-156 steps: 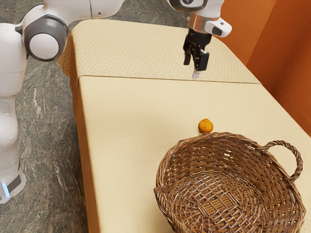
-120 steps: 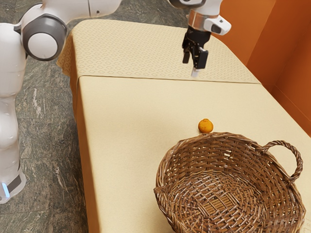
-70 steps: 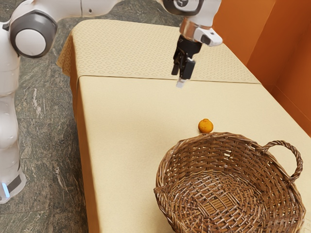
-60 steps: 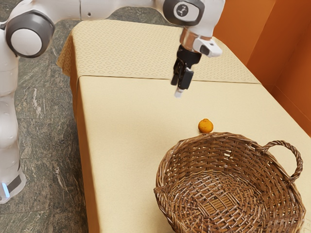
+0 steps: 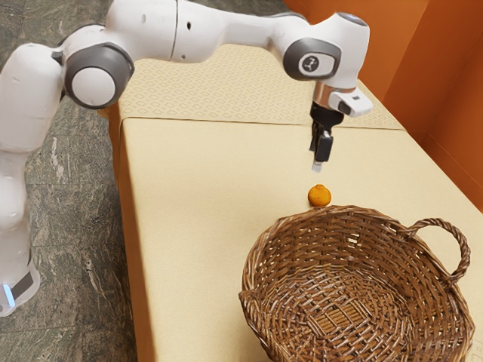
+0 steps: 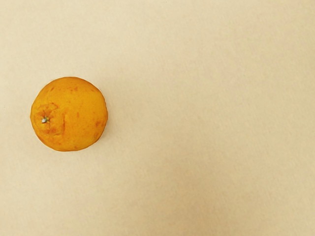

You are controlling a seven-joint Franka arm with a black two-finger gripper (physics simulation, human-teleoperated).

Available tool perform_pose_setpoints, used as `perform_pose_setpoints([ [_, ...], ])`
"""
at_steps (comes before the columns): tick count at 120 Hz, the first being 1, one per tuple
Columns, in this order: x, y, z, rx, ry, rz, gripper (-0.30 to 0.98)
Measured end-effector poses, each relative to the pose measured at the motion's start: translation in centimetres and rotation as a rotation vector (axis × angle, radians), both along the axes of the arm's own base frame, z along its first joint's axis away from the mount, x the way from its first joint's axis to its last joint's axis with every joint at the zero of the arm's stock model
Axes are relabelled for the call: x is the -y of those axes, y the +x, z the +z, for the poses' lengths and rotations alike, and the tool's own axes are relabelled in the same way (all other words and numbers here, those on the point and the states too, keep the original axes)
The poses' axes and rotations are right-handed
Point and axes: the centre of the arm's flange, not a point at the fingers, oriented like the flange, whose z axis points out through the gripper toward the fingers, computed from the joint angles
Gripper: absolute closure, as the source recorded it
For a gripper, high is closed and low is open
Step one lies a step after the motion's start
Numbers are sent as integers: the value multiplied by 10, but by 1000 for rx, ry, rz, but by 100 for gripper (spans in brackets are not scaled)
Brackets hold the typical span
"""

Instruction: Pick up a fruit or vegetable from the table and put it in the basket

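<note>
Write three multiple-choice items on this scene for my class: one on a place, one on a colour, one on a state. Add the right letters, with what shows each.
1. Where does the orange lie?
A) on the floor
B) on the table, outside the basket
C) inside the basket

2. What colour is the gripper?
A) black
B) red
C) green

3. How does the basket stand?
A) upside down
B) tipped on its side
C) upright

1: B, as the exterior view shows the orange on the table beyond the basket's rim.
2: A, as the gripper at the end of the arm is black in that view.
3: C, as the basket's opening faces up and its woven bottom is seen through it.
</note>
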Motion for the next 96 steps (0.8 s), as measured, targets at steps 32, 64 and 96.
perform_pose_setpoints([
  [32, -9, 29, -42, 39, 34, -74, 0],
  [64, -39, 43, -72, 52, 76, -104, 0],
  [96, -40, 49, -90, 52, 78, -165, 0],
])
